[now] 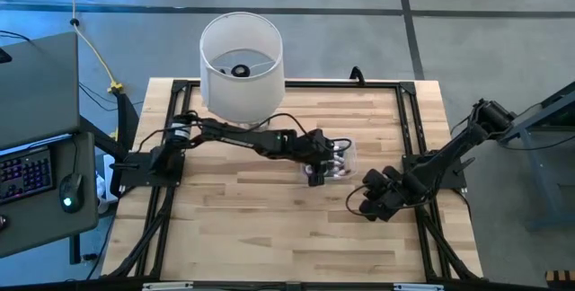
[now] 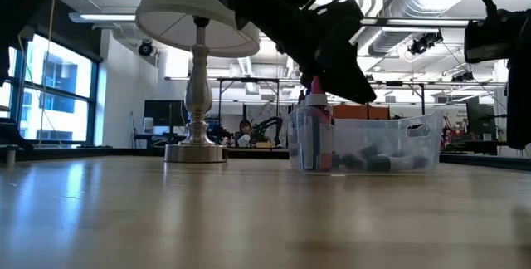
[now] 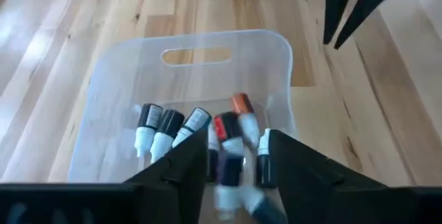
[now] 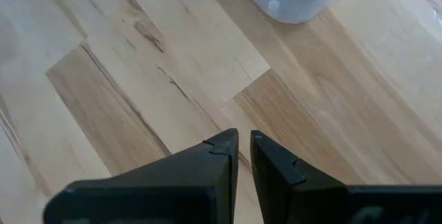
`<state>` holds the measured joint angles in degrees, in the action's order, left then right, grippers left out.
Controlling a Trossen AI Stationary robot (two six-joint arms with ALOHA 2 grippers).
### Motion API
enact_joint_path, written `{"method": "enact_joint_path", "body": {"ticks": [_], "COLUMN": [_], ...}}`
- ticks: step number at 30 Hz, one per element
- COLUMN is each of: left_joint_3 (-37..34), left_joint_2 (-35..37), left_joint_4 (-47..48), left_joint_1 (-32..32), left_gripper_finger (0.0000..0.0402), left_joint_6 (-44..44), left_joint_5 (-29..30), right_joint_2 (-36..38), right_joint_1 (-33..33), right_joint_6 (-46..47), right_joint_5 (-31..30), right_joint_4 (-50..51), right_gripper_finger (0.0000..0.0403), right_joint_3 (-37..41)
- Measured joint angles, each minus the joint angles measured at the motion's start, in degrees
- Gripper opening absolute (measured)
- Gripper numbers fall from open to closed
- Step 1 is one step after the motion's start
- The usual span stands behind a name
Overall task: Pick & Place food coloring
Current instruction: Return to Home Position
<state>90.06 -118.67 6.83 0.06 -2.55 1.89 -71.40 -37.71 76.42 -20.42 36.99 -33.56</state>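
Items on the wooden table (image 1: 234,228):

- Lamp (image 1: 241,57), white shade, one. It stands at the far edge.
- Clear plastic tub (image 3: 197,41), one. It sits near the table's middle and has a slot handle in one end wall.
- Food coloring bottles (image 3: 166,131), at least seven countable, all inside the tub. The fingers hide part of the pile, so I cannot tell the full number.
  - Three lie side by side, long axes parallel and running along the tub, dark ends toward the slotted wall and white ends away.
  - A red one and an orange one lie slanted beside them.
  - A purple one is blurred.
- Left gripper (image 3: 236,144), one. It hangs over the tub, fingers partly open, gripping nothing.
- Right gripper (image 4: 244,137), one. It is over bare wood just beside the tub's corner, fingers closed to a thin slit, empty.
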Motion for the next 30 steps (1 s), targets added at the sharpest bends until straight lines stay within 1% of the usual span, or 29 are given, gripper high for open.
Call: {"method": "enact_joint_path", "body": {"ticks": [2,3,5,8,11,13,15,16,18,20,21,23,24,26,28,30], "left_joint_3": [0.07,0.31,1.79,8.24,14.24,18.38,20.71,21.82,22.27,20.83,19.80,16.21,13.80,7.51,-0.59,-10.00], "left_joint_2": [0.10,0.58,3.21,7.73,11.87,13.45,17.17,19.26,23.86,28.16,29.92,33.79,36.17,41.71,48.48,55.65], "left_joint_4": [0.39,2.14,10.91,24.29,40.68,44.57,51.27,52.50,54.50,58.59,58.67,60.66,61.56,60.64,59.39,55.64], "left_joint_1": [-0.06,-0.07,-0.09,-0.04,-0.30,-1.31,-2.99,-4.04,-6.25,-9.49,-11.27,-14.89,-16.88,-20.85,-24.66,-27.89], "left_gripper_finger": [0.0161,0.0164,0.0166,0.0167,0.0167,0.0168,0.0168,0.0168,0.0168,0.0168,0.0168,0.0168,0.0168,0.0168,0.0168,0.0168], "left_joint_6": [0.27,0.26,0.84,3.10,4.06,4.57,4.91,5.32,6.31,8.04,8.93,10.93,12.39,15.60,19.08,22.90], "left_joint_5": [0.42,0.43,0.44,0.59,0.65,1.43,3.66,4.97,7.94,11.85,14.18,18.57,20.81,25.79,30.24,33.14], "right_joint_2": [0.04,0.17,1.13,4.05,8.11,10.84,13.10,13.94,15.26,17.10,18.29,21.08,22.74,26.39,30.32,33.96], "right_joint_1": [0.24,0.35,0.97,1.94,2.46,2.40,2.32,2.25,1.92,1.94,1.95,1.98,1.93,1.62,1.55,1.55], "right_joint_6": [-2.12,-2.81,-2.53,-2.20,-7.11,-10.39,-12.24,-12.43,-12.75,-16.94,-19.93,-26.42,-30.42,-41.45,-51.88,-58.63], "right_joint_5": [0.48,1.04,1.43,0.35,1.27,3.82,4.33,3.53,-0.26,-5.88,-8.16,-9.69,-8.87,-5.51,-1.19,2.32], "right_joint_4": [0.02,0.22,1.03,4.70,7.10,6.31,5.26,4.64,3.89,3.28,2.45,-1.75,-4.97,-12.08,-18.55,-22.26], "right_gripper_finger": [0.0032,0.0032,0.0032,0.0032,0.0032,0.0032,0.0032,0.0032,0.0032,0.0032,0.0032,0.0032,0.0032,0.0032,0.0032,0.0032], "right_joint_3": [0.00,0.00,-0.07,-1.44,-3.01,-3.30,-3.21,-3.21,-3.21,-3.15,-3.14,-3.12,-3.10,-3.10,-3.10,-3.10]}}
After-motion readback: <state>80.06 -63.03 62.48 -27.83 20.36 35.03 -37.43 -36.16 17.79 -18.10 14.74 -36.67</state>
